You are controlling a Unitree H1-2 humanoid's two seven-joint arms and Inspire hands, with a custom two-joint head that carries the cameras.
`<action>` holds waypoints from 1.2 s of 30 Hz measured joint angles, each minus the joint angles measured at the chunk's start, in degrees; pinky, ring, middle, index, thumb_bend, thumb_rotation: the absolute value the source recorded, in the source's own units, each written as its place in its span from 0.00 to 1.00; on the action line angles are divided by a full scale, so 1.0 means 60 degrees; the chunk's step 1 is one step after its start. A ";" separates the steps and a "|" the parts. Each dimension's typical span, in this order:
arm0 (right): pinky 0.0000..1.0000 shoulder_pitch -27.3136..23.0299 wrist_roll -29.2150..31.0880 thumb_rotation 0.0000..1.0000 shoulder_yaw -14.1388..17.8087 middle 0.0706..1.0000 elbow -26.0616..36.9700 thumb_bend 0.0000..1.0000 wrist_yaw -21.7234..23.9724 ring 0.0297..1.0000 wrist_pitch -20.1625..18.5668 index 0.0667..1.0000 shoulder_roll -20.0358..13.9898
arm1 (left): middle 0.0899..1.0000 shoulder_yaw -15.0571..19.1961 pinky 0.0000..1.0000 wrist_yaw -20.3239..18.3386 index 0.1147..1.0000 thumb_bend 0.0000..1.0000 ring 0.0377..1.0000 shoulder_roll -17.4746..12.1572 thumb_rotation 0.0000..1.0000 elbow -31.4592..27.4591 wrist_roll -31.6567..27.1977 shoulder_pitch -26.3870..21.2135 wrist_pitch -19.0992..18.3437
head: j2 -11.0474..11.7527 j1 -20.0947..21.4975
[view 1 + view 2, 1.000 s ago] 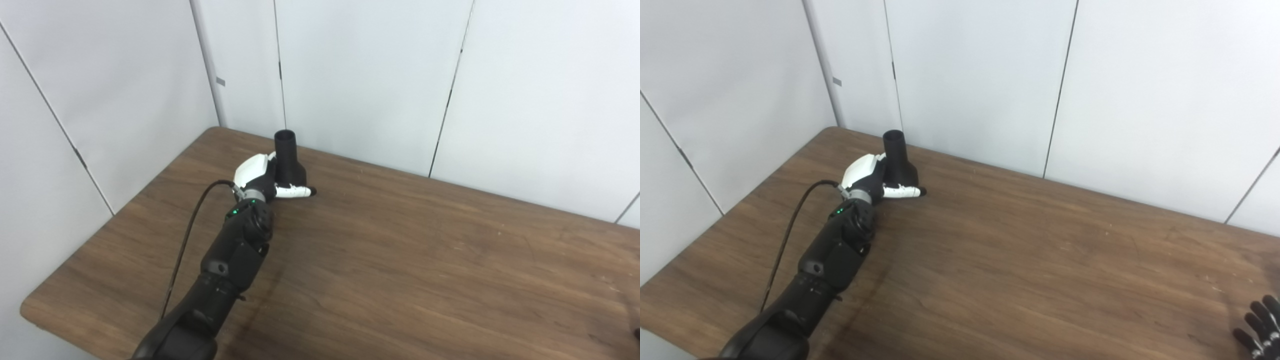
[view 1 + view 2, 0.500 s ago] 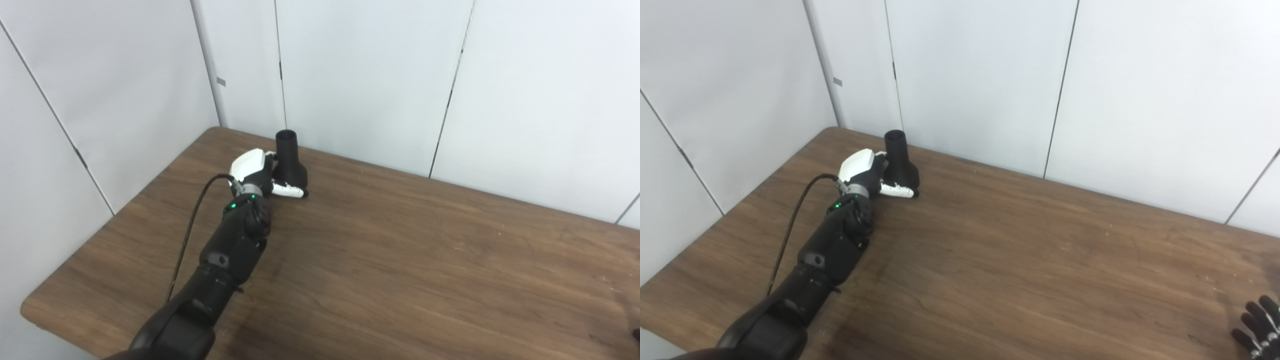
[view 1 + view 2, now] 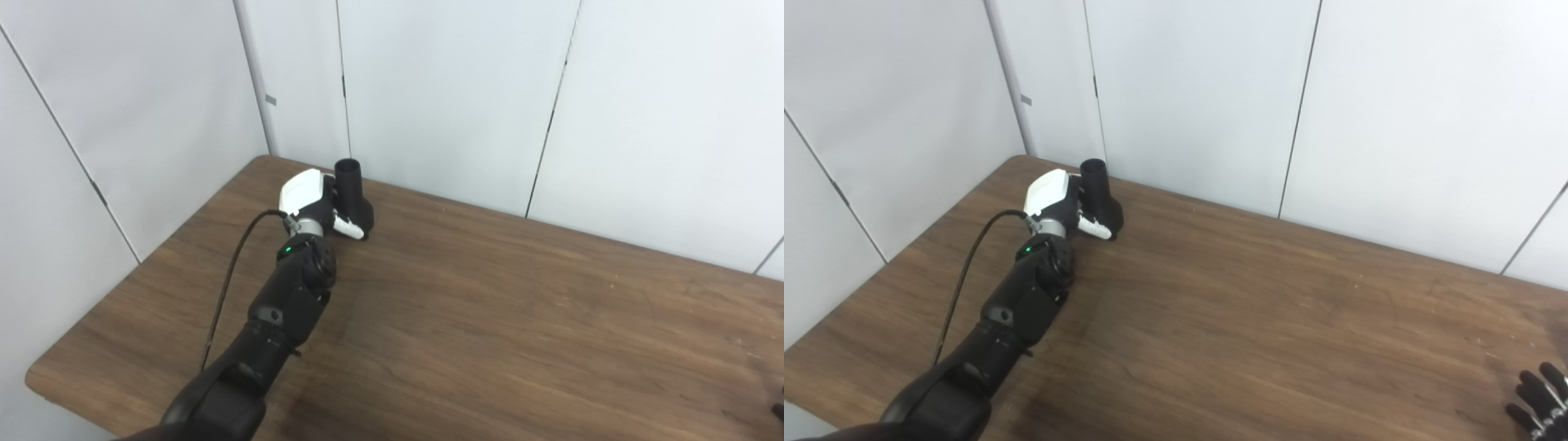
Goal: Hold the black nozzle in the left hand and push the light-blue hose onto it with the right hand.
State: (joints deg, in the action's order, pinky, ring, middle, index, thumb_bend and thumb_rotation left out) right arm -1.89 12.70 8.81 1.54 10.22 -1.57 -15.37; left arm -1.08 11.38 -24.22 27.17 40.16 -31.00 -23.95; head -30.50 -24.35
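The black nozzle [image 3: 351, 185] stands at the far left of the wooden table [image 3: 502, 306], narrow neck up and leaning slightly, near the back wall. My left hand [image 3: 308, 197], white-backed, is shut on its flared base from the left, and the thumb [image 3: 349, 228] lies across the front of the base. My right hand [image 3: 1535, 399] shows only as dark, spread fingertips at the bottom right corner of the right eye view, holding nothing. No light-blue hose is visible in either view.
White wall panels [image 3: 453, 92] rise right behind the nozzle and along the table's left side. A black cable [image 3: 229, 275] runs along my left forearm. The table's left front corner [image 3: 37, 380] is in view.
My left hand has shifted and turned slightly against the nozzle. Its thumb, which pointed out to the right, has curled in over the base. The right hand has barely moved.
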 measured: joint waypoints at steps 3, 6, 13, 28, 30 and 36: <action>0.84 0.0015 0.0027 1.00 0.0004 0.88 0.0028 0.63 0.0002 0.92 -0.0039 0.92 -0.0009 | 0.54 -0.0155 1.00 0.0053 0.42 0.52 0.76 -0.0099 0.05 0.0073 -0.0118 -0.0003 0.0183 | 0.0000 0.0044; 0.84 0.0029 0.0040 1.00 0.0022 0.88 0.0059 0.63 0.0002 0.92 -0.0073 0.92 -0.0012 | 0.54 -0.0247 1.00 0.0069 0.42 0.52 0.76 -0.0150 0.05 0.0076 -0.0269 -0.0001 0.0227 | -0.0015 0.0117; 0.86 0.0059 0.0046 1.00 0.0009 0.89 0.0253 0.69 -0.0002 0.93 -0.0288 0.95 -0.0014 | 0.49 -0.0386 1.00 0.0016 0.37 0.52 0.74 -0.0261 0.00 -0.0465 -0.0434 0.0362 0.0296 | -0.0029 0.0351; 0.87 0.0105 -0.0176 1.00 -0.0064 0.86 0.0404 0.68 -0.0225 0.92 -0.0392 0.94 0.0162 | 0.46 -0.0963 1.00 -0.0560 0.40 0.52 0.65 0.0278 0.00 -0.3146 -0.0395 0.1614 -0.0248 | -0.0249 0.1244; 0.86 0.0101 -0.0229 1.00 -0.0079 0.85 0.0413 0.66 -0.0290 0.91 -0.0389 0.94 0.0214 | 0.46 -0.1060 1.00 -0.0693 0.40 0.52 0.63 0.0328 0.00 -0.3470 -0.0394 0.1767 -0.0236 | -0.0293 0.1419; 0.86 0.0116 -0.0513 1.00 -0.0182 0.85 0.0677 0.64 -0.0552 0.91 -0.0541 0.93 0.0421 | 0.46 -0.1511 1.00 -0.1046 0.41 0.52 0.61 0.0798 0.00 -0.4691 -0.0354 0.2349 -0.0155 | -0.0425 0.1816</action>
State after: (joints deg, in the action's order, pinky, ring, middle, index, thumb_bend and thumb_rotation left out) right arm -1.19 9.62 7.73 5.60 6.91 -4.82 -12.85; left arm -10.14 5.10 -19.43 -0.98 38.03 -16.91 -24.88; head -33.05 -13.45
